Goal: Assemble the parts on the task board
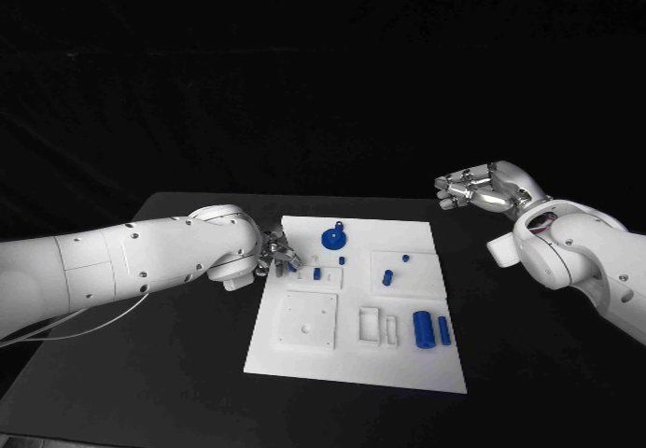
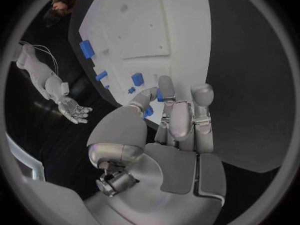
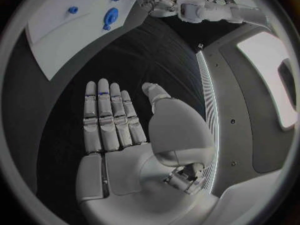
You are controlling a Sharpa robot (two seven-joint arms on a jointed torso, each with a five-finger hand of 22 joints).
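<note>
A small blue part (image 2: 160,96) is pinched by the left hand (image 1: 276,254) at the task board (image 1: 353,359).
The right hand (image 3: 115,120), held partly closed and unladen, is parked at two o'clock, probably for clearance.

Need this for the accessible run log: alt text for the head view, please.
The left hand reaches over the left edge of the white task board, fingertips at a small blue part. More blue parts lie on the board, including a large round one and two cylinders. The right hand hovers off the board above the black table, holding nothing.
</note>
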